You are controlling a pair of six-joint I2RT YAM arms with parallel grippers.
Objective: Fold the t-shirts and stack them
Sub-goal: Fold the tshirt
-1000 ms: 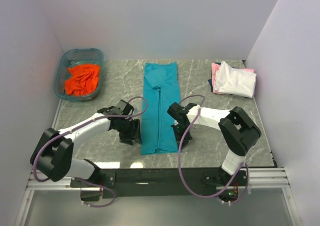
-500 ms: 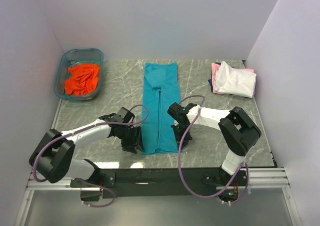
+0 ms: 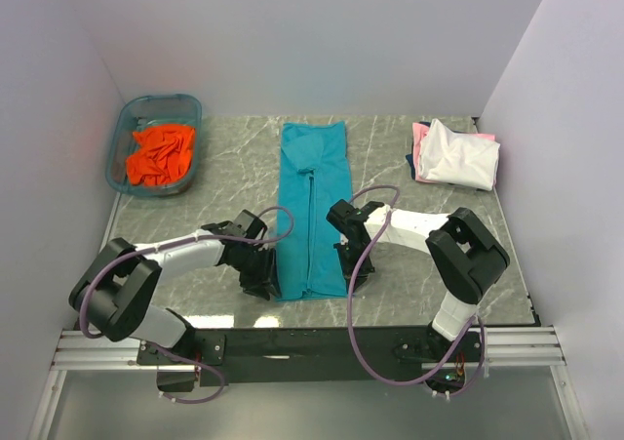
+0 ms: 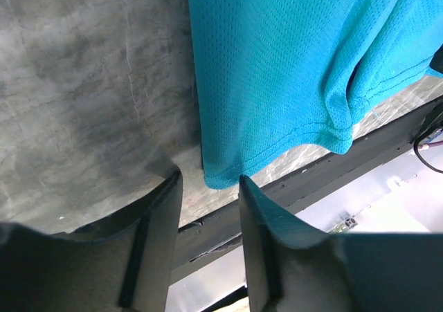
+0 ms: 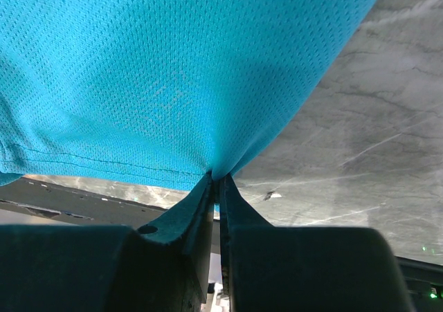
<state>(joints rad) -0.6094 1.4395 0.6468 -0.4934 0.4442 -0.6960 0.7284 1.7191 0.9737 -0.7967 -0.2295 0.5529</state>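
Right gripper [image 5: 216, 180] is clamping the teal t-shirt's [image 5: 173, 77] hem corner; left gripper [image 4: 208, 182] is gaping at the other; probably limp, light fabric

tub [image 3: 161, 100] left, shirt [image 3: 312, 206] centre, stack [image 3: 456, 154] right

A translucent blue plastic tub [image 3: 117, 152] sits in the far left corner of the tabletop [image 3: 390, 157], a grey marbled slab. Plain pale walls [image 3: 292, 40] close its left, far and right edges. Along the near edge runs a black bar [image 3: 312, 343], with silver rails [image 3: 517, 339] beside it.
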